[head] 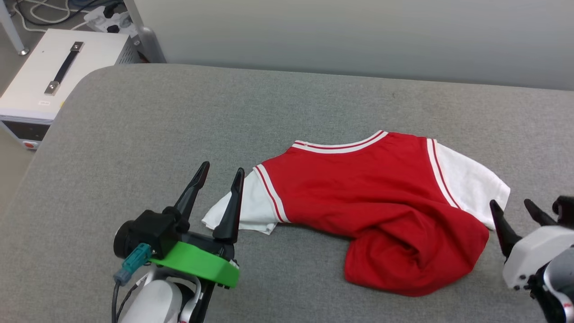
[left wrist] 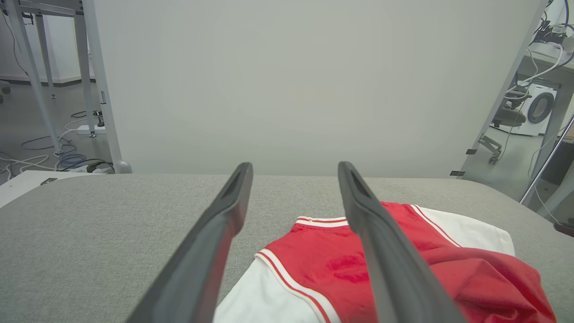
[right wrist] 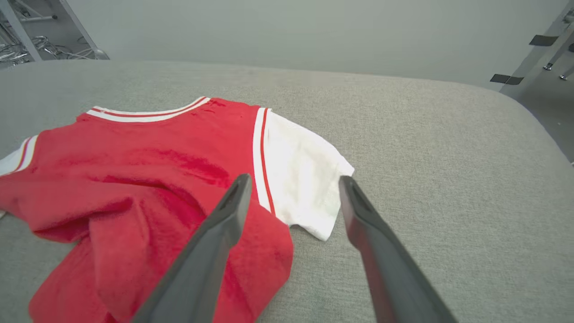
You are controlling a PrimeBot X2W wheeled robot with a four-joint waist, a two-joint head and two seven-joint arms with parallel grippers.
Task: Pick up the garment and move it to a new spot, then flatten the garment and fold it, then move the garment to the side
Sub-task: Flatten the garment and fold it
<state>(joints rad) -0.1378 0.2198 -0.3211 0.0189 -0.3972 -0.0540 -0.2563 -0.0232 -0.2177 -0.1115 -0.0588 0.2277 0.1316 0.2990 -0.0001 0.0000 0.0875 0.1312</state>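
Observation:
The garment [head: 367,197] is a red shirt with white sleeves and striped trim, lying on the grey table, its lower part bunched toward the near right. No print shows on its upper face. My left gripper [head: 222,172] stands open just beside and above the garment's left white sleeve [head: 249,208], holding nothing. In the left wrist view the garment [left wrist: 332,264] lies below the open left gripper [left wrist: 293,167]. My right gripper [head: 511,204] is open near the right white sleeve [head: 471,184], apart from it. The right wrist view has the right gripper [right wrist: 293,179] over the garment [right wrist: 148,179], above that sleeve's edge.
The grey padded table [head: 179,116] stretches wide around the garment, with a rounded far left corner. A white box with a black handle [head: 63,72] stands off the table at the far left. A pale wall panel [head: 358,36] runs behind the table.

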